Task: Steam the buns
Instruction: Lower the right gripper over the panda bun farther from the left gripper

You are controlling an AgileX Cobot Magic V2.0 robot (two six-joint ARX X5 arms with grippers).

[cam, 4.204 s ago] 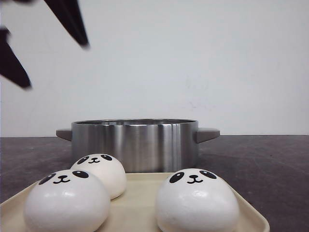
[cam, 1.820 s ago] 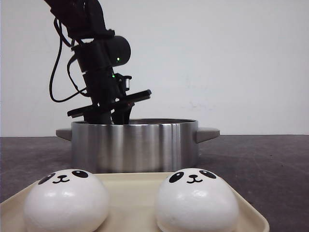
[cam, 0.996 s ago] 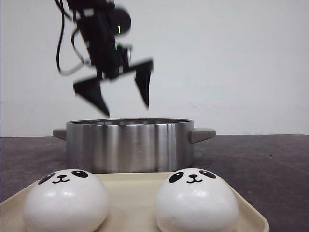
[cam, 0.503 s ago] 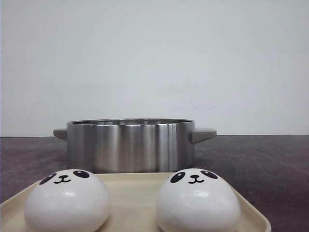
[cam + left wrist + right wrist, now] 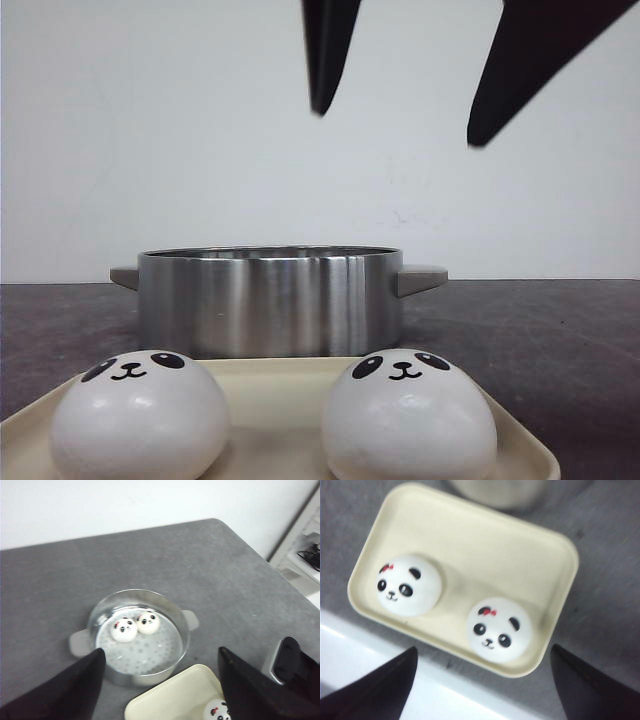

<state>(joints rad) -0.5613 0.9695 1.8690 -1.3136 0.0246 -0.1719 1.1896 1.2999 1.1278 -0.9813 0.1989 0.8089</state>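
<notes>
Two panda-faced buns sit on the cream tray at the front. Behind it stands the steel pot. The left wrist view shows two more buns side by side on the pot's perforated floor. My right gripper hangs open and empty high above the tray; its wrist view shows both tray buns below it. My left gripper is open and empty, high above pot and tray, and is out of the front view.
The table is dark grey with a white wall behind it. The table's white front edge runs just beside the tray. The right arm shows at the side of the left wrist view, with a white shelf unit beyond the table.
The left gripper carried the third tray bun into the pot, rose open and left the front view. The pot shifted slightly left. The right gripper's open fingers have now entered from above.
</notes>
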